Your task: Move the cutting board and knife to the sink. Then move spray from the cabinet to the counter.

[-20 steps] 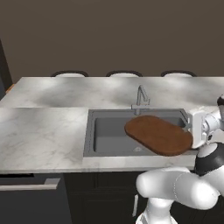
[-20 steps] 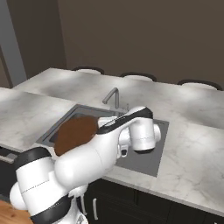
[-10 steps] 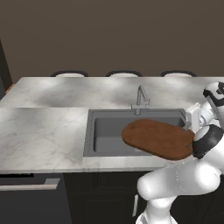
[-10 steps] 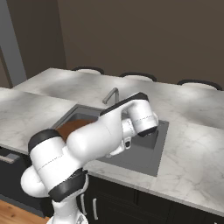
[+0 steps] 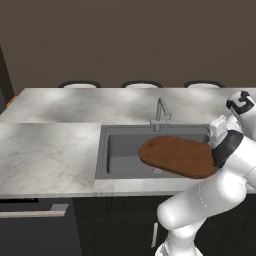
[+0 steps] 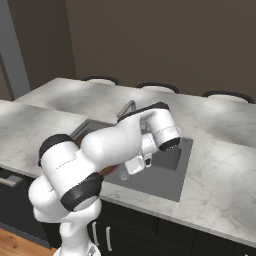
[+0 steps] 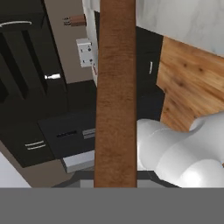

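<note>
Board (image 5: 177,156) first: the reddish-brown slab is clamped in the jaws by its right end, the arm's hand hidden behind its own white wrist (image 5: 231,150) in the left base view. From the hand camera the board (image 7: 115,92) runs as a long wooden strip straight up from between the jaws, seen nearly edge-on, so the fingertips themselves are covered by it; the jaws are drawn in tight on the wood.

The board hangs roughly flat above the sink (image 5: 122,152), its rounded left end out over the middle of the basin and its right end reaching over the basin's right edge toward the arm. It sits above the rim rather than down inside the dark grey well. The thin silver faucet (image 5: 161,111) stands just behind the board at the back edge of the sink.

From the right base view the arm (image 6: 112,147) arches over the sink's near corner and covers most of the board; a sliver of brown (image 6: 106,171) shows under the forearm, and the faucet (image 6: 127,107) pokes out behind the elbow.

Around the sink spreads the veined marble tabletop (image 5: 50,150), bare on the left stretch. Three chair backs (image 5: 141,84) line its far edge. Below the front edge are dark drawers with a silver handle (image 5: 35,214).
</note>
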